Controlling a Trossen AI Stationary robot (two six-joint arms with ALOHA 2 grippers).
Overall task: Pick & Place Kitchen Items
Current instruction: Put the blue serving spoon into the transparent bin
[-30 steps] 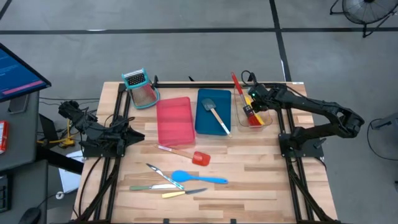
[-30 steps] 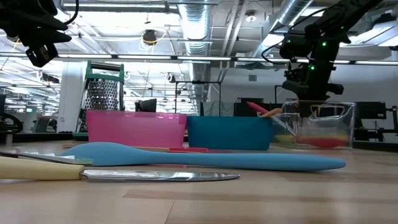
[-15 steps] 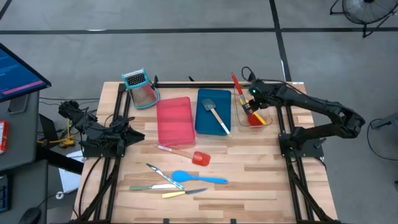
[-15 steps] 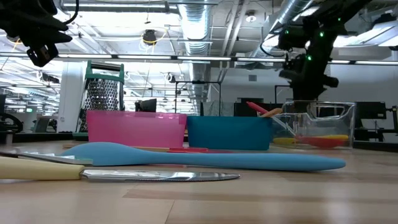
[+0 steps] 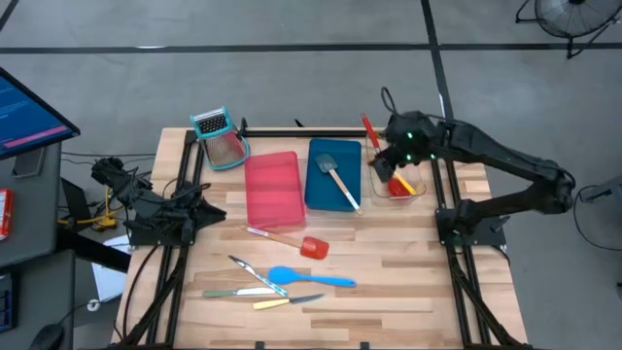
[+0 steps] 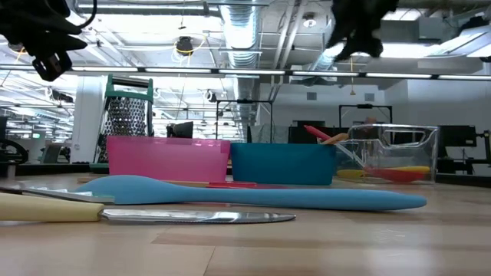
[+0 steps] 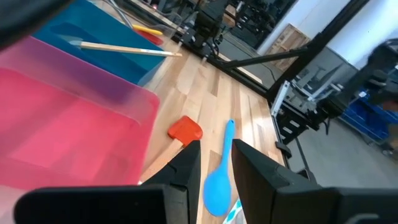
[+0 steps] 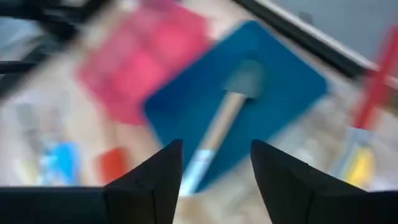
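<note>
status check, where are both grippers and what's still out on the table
Right gripper open, empty, above clear tray. Left gripper parked at left edge. Red spatula, blue spoon, knives on table.

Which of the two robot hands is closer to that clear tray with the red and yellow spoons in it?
The right gripper: it hangs open right above the clear tray. The left gripper waits across the table, beyond the pink tray.

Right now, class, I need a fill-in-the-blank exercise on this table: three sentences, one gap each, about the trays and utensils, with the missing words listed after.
1. The grey spatula with the wooden handle lies in the ____ tray.
2. The pink tray holds ____ utensils.
3. The red spatula lies on the bare ____, in front of the pink tray.

Missing words: blue; no; table
</note>
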